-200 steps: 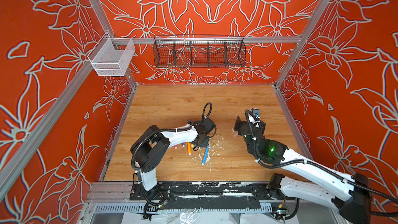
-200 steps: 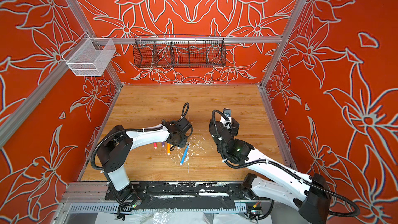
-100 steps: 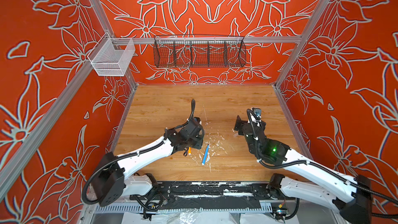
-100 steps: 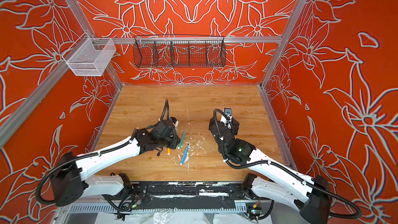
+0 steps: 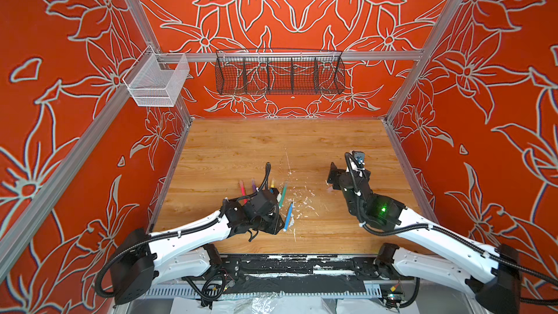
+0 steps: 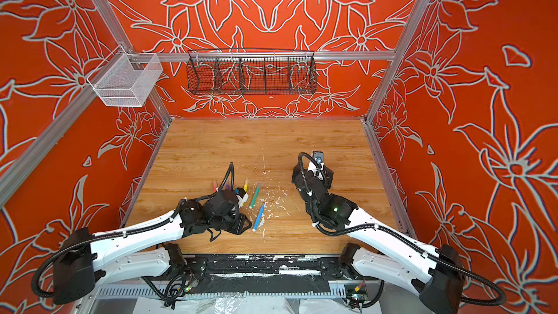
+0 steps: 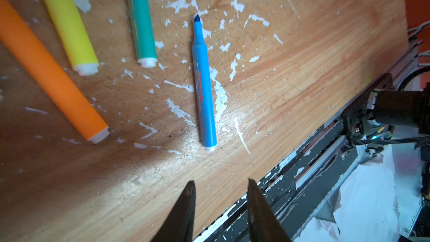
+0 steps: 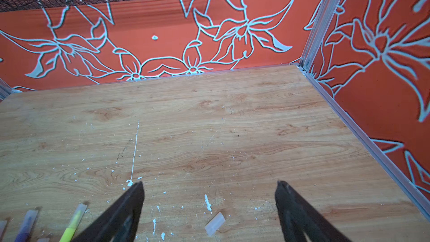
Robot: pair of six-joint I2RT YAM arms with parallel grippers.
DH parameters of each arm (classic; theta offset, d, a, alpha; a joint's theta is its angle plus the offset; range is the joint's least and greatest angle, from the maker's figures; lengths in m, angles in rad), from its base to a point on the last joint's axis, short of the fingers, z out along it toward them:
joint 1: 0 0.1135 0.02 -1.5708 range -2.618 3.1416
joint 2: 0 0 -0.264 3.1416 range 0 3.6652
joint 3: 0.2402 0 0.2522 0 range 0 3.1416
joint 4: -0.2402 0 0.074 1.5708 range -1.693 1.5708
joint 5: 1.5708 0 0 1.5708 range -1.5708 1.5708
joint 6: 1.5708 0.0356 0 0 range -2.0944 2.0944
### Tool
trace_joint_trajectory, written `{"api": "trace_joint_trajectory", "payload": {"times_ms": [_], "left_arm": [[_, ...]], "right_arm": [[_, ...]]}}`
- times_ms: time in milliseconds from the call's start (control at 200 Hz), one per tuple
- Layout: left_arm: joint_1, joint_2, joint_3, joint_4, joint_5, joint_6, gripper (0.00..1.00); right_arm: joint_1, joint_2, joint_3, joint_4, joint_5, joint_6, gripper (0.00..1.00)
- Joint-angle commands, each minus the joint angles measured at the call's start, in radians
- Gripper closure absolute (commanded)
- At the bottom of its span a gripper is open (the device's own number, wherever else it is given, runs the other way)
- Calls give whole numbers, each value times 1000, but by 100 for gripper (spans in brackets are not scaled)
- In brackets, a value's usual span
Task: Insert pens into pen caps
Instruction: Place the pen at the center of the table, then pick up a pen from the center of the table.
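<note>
Lying flat — six pens (image 5: 288,216), one loose cap (image 8: 214,224).

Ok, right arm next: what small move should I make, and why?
Probably lower the right gripper onto the small clear plastic cap and close: its jaws stand wide open and empty, and the cap lies loose on the wooden table between them.

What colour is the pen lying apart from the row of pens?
Blue; this pen shows best in the left wrist view.
</note>
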Motion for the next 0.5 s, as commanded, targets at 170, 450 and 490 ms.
{"api": "trace_joint_trajectory", "payload": {"times_ms": [170, 450, 490], "left_arm": [[-52, 217, 117, 16, -33, -2, 66], [-53, 318, 201, -46, -111, 27, 66], [-54, 332, 202, -46, -113, 28, 66]], "right_arm": [[-4, -2, 35, -9, -11, -1, 10], [-4, -4, 35, -8, -21, 1, 12], [-3, -2, 35, -9, -25, 2, 12]]}}
